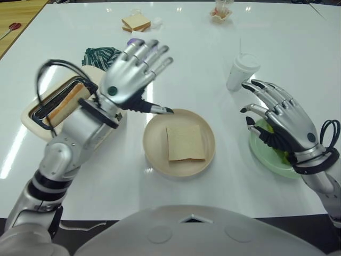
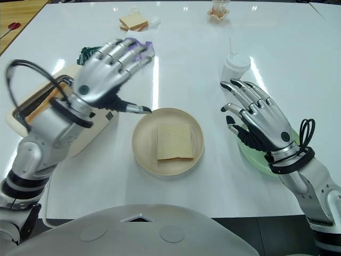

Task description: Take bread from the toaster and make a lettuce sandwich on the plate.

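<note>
No legible text, labels or numbers anywhere.

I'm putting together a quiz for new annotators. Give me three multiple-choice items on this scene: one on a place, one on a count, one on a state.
1. Where is the green plate?
A. under the right hand
B. against the toaster
C. at the table's far edge

2. How many bread slices lie on the beige plate?
A. none
B. one
C. two

3. What state is the left hand in?
A. open, holding nothing
B. shut on a bread slice
C. shut on the cup

Answers:
1 A: the right hand hangs over the green plate, on the robot's right.
2 B: a single slice lies flat in the middle of the beige plate.
3 A: its fingers are spread and nothing is between them.
</note>
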{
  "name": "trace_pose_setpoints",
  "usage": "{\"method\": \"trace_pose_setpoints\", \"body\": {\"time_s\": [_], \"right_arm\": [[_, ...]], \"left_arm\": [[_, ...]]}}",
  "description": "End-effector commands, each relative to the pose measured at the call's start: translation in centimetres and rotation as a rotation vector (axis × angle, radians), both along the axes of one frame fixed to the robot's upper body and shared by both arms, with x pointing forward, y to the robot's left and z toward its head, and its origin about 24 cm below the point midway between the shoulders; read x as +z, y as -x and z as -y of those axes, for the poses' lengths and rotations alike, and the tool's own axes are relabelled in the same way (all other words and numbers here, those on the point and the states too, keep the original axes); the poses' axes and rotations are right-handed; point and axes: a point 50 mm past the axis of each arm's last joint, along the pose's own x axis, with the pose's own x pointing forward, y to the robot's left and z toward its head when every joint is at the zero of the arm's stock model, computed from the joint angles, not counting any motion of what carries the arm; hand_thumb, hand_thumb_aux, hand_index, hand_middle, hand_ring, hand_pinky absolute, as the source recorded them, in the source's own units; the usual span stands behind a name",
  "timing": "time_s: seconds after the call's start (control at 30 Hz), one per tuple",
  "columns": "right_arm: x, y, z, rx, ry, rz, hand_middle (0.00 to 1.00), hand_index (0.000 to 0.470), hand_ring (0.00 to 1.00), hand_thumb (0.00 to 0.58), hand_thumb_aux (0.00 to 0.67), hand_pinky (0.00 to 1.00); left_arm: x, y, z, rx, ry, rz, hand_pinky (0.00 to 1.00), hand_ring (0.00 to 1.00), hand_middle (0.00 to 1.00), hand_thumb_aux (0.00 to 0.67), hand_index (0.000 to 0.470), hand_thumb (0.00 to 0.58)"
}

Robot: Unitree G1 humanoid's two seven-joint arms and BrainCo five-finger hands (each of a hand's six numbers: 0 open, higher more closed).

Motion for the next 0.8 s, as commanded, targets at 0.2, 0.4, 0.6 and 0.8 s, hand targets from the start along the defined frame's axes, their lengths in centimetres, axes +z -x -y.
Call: {"method": "trace_pose_setpoints", "body": {"time_s": [0.2,0.4,0.6,0.8], "right_arm": [[-3.9,0.8,9.1,-0.310,0.166,-0.172,0.00,0.065,0.00,0.148,0.092,0.00],[-6.3,1.8,13.4,-0.431,0.272,-0.259,0.00,0.208,0.00,0.400,0.297,0.00],[-8.8,2.6,15.7,-0.496,0.325,-0.336,0.00,0.288,0.00,0.493,0.410,0.00],[-10.5,3.5,17.1,-0.547,0.364,-0.396,0.00,0.286,0.00,0.491,0.407,0.00]], "left_arm": [[-0.3,2.1,-4.7,0.175,0.185,-0.059,0.00,0.00,0.00,0.000,0.000,0.000],[-0.9,3.5,-6.9,0.317,0.172,-0.085,0.00,0.00,0.00,0.000,0.000,0.000],[-0.4,4.4,-8.9,0.406,0.148,-0.074,0.00,0.00,0.00,0.000,0.000,0.000],[-0.2,4.7,-9.2,0.411,0.139,-0.072,0.00,0.00,0.00,0.000,0.000,0.000]]}}
